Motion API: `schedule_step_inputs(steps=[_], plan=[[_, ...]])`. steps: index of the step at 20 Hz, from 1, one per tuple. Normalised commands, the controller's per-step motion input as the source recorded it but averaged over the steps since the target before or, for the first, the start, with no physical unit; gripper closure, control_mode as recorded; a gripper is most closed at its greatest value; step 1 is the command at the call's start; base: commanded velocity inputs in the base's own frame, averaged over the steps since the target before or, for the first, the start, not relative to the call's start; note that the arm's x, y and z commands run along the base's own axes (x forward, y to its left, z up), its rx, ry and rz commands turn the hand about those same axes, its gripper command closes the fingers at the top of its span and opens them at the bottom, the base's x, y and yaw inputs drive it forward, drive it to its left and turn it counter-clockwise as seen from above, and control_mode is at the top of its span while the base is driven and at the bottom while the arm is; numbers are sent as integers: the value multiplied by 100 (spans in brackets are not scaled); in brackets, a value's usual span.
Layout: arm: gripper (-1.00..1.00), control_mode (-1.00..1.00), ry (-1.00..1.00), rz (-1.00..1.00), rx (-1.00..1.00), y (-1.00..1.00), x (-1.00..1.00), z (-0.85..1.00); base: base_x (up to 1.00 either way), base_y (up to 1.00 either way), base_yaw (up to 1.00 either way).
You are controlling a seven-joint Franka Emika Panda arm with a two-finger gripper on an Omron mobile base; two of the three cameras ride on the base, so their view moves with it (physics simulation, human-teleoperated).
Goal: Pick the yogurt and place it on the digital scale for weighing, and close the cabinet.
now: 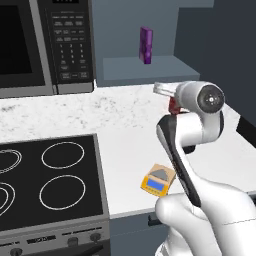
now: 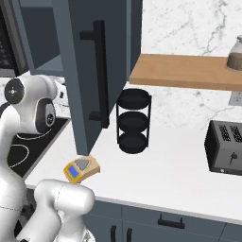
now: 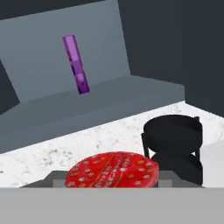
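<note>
The gripper (image 3: 112, 183) is pinching the yogurt (image 3: 112, 171): in the hand view the red patterned lid sits right between the finger tips, with grey pads at either side of the cup. From the left base view a sliver of red shows just behind the white wrist, though the arm hides most of it, so how high the cup hangs above the bench (image 1: 120, 125) is hard to judge. The carry to the scale appears to be the step in hand. The digital scale (image 1: 158, 180) lies on the bench below and nearer the robot's base than the gripper, close to the front edge. Beyond the gripper stands the black three-tier rack (image 3: 174, 142), and farther off the purple box (image 3: 75, 64) on the cabinet shelf. The cabinet (image 2: 90, 61) door hangs open. Next, the gripper needs to come back and down over the grey plate, then release the cup; the door comes after.
</note>
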Motion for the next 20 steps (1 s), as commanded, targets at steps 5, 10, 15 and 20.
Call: schedule_step_inputs(steps=[5, 10, 15, 20], plan=[[100, -100, 0, -14, 0, 36, -4, -55, 0, 0, 0], [100, -100, 8, -10, -1, 27, 4, -18, 0, 0, 0], [100, -100, 1, 15, 0, -3, 0, -11, 0, 0, 0], [100, -100, -2, 37, 0, -2, 29, -40, 0, 0, 0]])
